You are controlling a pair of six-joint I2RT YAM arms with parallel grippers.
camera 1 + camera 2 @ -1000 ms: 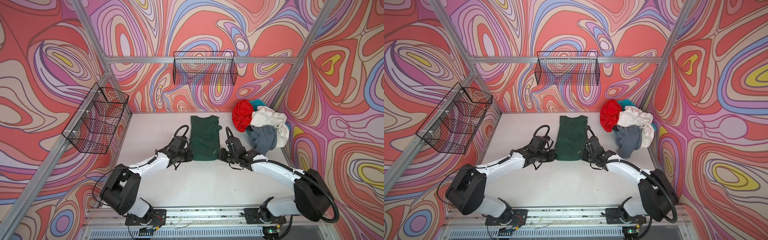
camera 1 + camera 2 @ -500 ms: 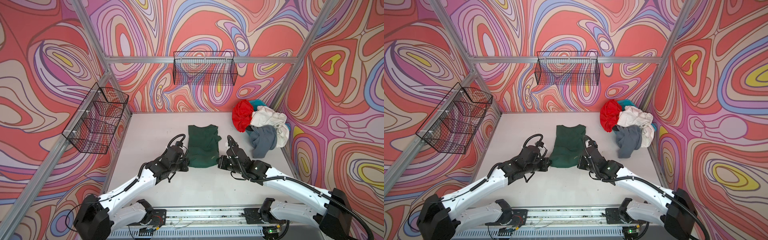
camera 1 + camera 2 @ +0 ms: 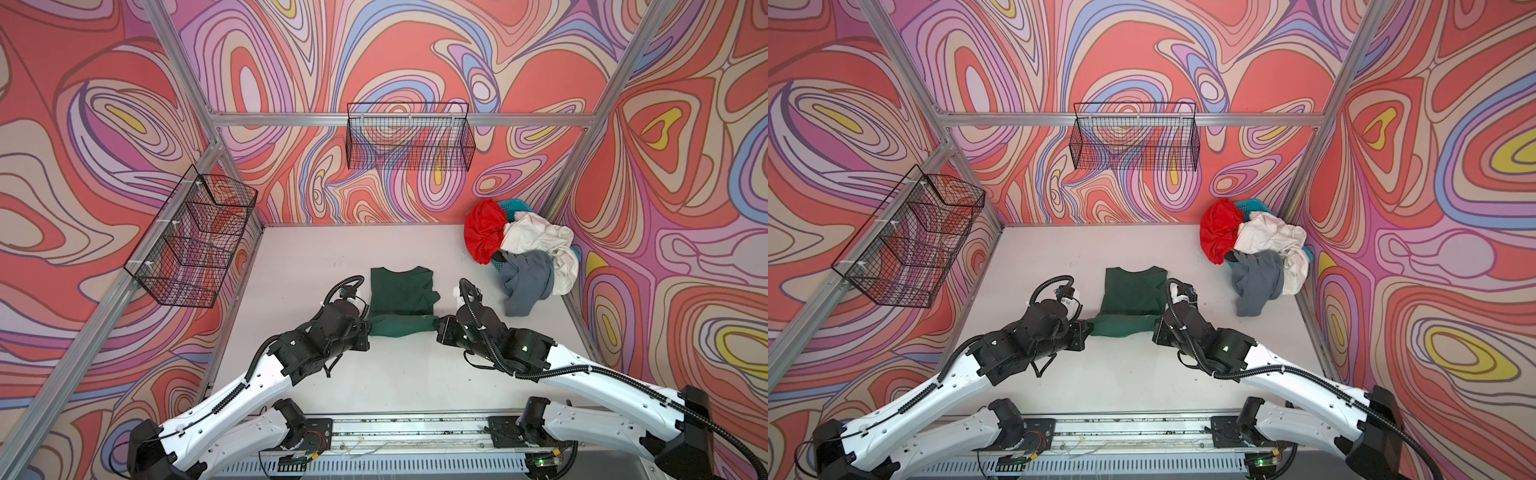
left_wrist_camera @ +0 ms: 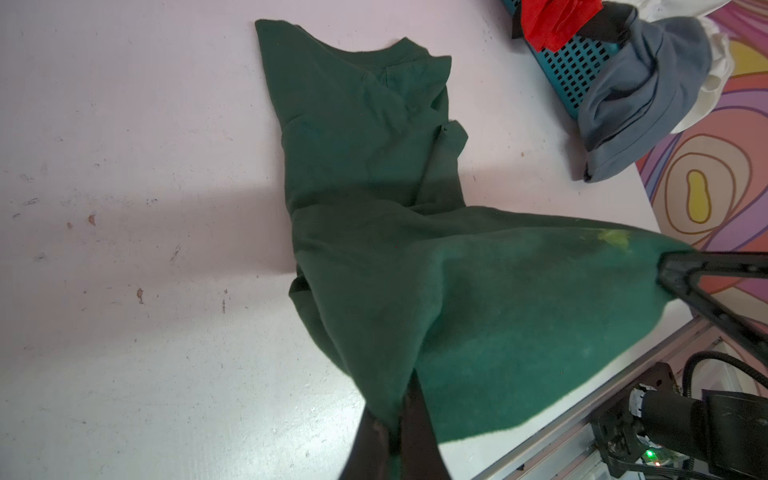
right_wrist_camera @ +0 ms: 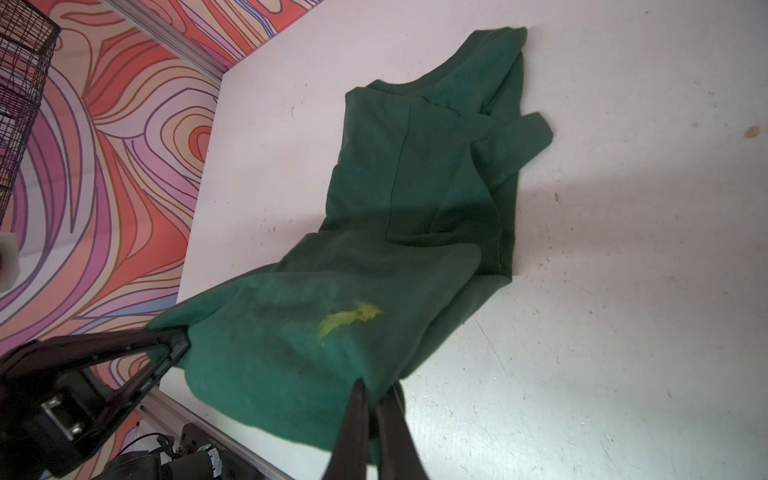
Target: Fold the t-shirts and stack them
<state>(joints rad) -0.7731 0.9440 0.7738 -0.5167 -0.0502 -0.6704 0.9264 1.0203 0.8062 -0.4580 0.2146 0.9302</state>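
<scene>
Desk (image 3: 291, 266) front: green t-shirt (image 3: 401, 291) dragged nearer. Left fingers (image 4: 417, 428) and right fingers (image 5: 353, 424) pinch its lifted hem; fold seemingly beginning.

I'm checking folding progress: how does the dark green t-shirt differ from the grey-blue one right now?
The dark green t-shirt lies mostly flat mid-table; the grey-blue t-shirt is crumpled, draped over the turquoise basket. The green one's near edge is pinched by the left gripper and right gripper; the grey-blue one is untouched. The green one has a yellow mark near its hem; the grey-blue one looks plain.
</scene>
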